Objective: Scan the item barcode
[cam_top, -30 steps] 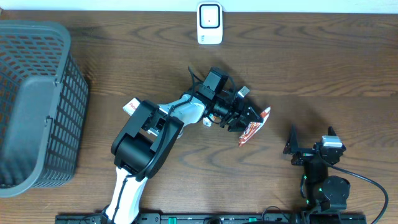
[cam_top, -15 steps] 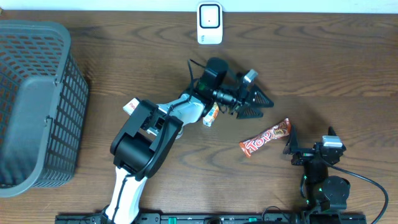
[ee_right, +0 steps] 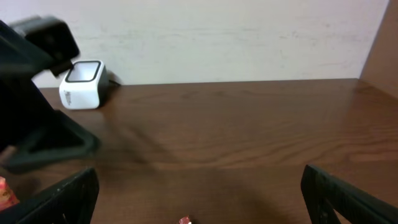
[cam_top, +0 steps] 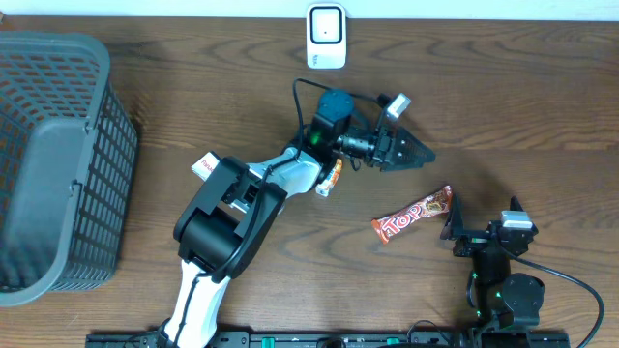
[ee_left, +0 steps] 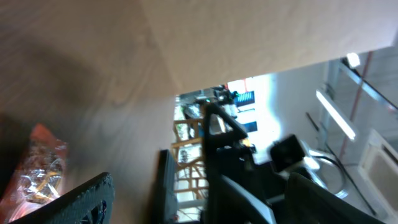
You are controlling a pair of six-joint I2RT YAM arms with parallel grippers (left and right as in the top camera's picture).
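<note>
A red-wrapped candy bar (cam_top: 413,215) lies flat on the wooden table (cam_top: 522,106), free of both grippers. Its tip (ee_right: 185,220) peeks in at the bottom of the right wrist view. My left gripper (cam_top: 414,154) hovers behind the bar, open and empty, turned on its side; both fingers (ee_left: 68,202) show wide apart in the left wrist view. My right gripper (cam_top: 482,217) stands open just right of the bar, fingers (ee_right: 348,198) spread. The white scanner (cam_top: 326,37) stands at the table's back edge, also visible as the scanner (ee_right: 82,84) in the right wrist view.
A dark mesh basket (cam_top: 58,164) fills the left side. A small orange snack packet (cam_top: 331,177) lies under the left arm, seen also as the packet (ee_left: 37,165). A white packet (cam_top: 203,165) lies by the left arm's elbow.
The left gripper has let go of the candy bar, which now lies on the table near the right gripper. The left gripper has opened and swung back and to the right.
</note>
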